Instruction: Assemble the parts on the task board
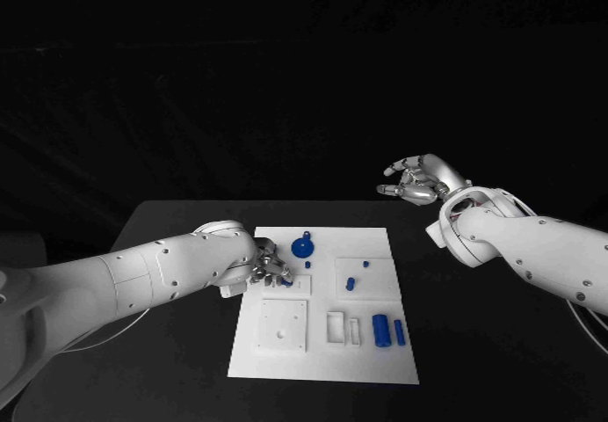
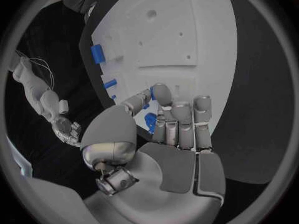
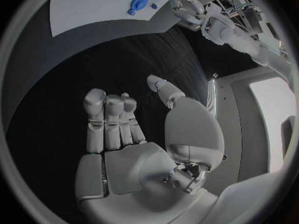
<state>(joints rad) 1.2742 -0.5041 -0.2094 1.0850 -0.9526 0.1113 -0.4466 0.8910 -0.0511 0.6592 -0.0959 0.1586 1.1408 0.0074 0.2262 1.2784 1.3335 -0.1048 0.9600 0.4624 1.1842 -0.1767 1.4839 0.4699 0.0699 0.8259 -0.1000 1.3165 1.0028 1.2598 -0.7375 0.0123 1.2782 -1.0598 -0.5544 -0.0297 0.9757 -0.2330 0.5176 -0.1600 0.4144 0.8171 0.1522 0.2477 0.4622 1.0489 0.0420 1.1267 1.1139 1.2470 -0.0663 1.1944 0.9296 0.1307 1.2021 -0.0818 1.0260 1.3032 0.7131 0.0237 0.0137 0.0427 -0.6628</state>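
The white task board (image 1: 323, 352) lies in the middle of the black table. My left hand (image 1: 264, 269) is low over the board's left edge, and its thumb and fingers (image 2: 177, 115) pinch a small blue part (image 2: 149, 120) against the board. A round blue part (image 1: 304, 247) stands just beyond that hand and also shows in the right wrist view (image 3: 136, 6). Two small blue pegs (image 1: 350, 283) stand in a raised square. Two blue cylinders (image 1: 384, 331) lie side by side near the front right. My right hand (image 1: 416, 178) hangs raised beyond the board's far right corner, fingers apart, holding nothing.
A square white plate with holes (image 1: 283, 323) and a small white frame (image 1: 337, 327) sit on the board's near half. Bare black table (image 1: 494, 352) lies on both sides of the board. My right forearm (image 1: 532, 246) crosses above the table's right side.
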